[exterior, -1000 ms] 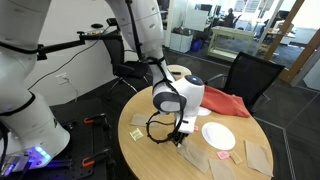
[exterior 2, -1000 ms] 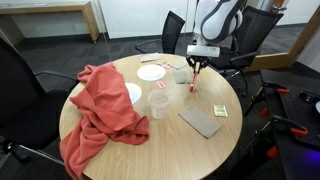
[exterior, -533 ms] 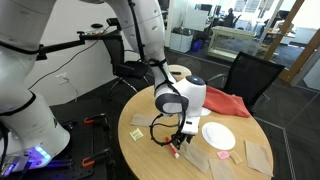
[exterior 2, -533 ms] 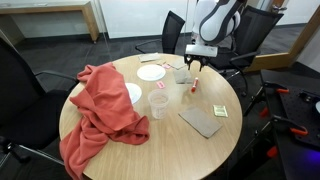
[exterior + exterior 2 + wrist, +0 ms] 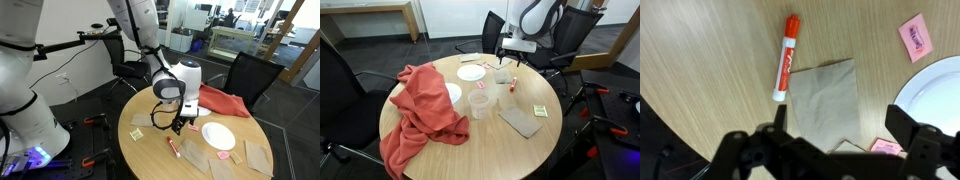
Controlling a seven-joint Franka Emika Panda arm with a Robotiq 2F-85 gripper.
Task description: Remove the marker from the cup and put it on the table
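The marker [image 5: 786, 57], red with a white label, lies flat on the tan table [image 5: 710, 60] beside a brown napkin [image 5: 825, 100]. It also shows as a small red stick in both exterior views [image 5: 173, 147] [image 5: 509, 86]. My gripper [image 5: 840, 125] hangs open above the napkin with nothing between its fingers, and the marker lies off its left finger [image 5: 780, 115]. In both exterior views the gripper [image 5: 178, 124] [image 5: 508, 60] hovers clear of the tabletop. The clear cup [image 5: 479, 103] stands upright near the table's middle, apart from the gripper.
A white plate [image 5: 937, 95] [image 5: 218, 135] lies close to the gripper, with pink sweetener packets [image 5: 915, 38] near it. A red cloth [image 5: 425, 110] drapes over one side of the table. A brown mat [image 5: 523, 121] and a small yellow packet also sit there.
The gripper opened and let go of the marker, which now lies on the table. The gripper has since risen away from it.
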